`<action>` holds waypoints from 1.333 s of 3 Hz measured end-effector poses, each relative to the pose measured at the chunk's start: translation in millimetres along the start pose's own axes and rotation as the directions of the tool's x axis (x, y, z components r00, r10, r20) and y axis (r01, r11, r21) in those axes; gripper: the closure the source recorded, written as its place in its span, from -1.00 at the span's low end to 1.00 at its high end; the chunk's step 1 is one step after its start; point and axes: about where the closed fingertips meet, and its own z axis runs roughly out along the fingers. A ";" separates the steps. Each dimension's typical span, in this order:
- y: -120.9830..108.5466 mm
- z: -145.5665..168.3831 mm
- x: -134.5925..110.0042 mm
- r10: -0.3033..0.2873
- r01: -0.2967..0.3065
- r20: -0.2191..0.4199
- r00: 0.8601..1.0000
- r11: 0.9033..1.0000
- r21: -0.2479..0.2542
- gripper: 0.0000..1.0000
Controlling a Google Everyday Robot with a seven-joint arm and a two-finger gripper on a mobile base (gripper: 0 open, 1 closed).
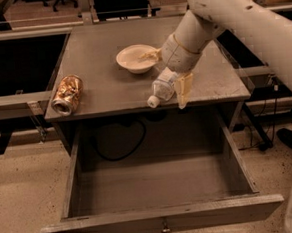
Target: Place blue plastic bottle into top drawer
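Observation:
The blue plastic bottle (162, 88) is a small clear bottle with a white cap, tilted with the cap pointing down-left. It lies near the front edge of the grey table (104, 86). My gripper (165, 81) is open at the bottle, with one cream finger (182, 90) on its right side and the other by the bowl. The top drawer (163, 218) is pulled fully open below the table. Its inside is bare, and a small knob (165, 230) sits on its front panel. The bottle is not yet over the open drawer.
A cream bowl (134, 57) stands on the table just behind my gripper. A dented gold-brown can (67, 95) lies at the table's front left corner. A black cable (119, 151) hangs behind the drawer. Dark shelving flanks the table on both sides.

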 end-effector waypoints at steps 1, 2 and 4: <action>-13.1 8.2 4.7 -0.051 0.050 -0.010 0.999 0.998 -0.037 -1.00; -14.5 23.4 11.7 -0.067 0.066 -0.002 0.998 0.993 -0.094 -1.00; -14.5 23.4 11.7 -0.067 0.066 -0.002 0.998 0.993 -0.094 -0.65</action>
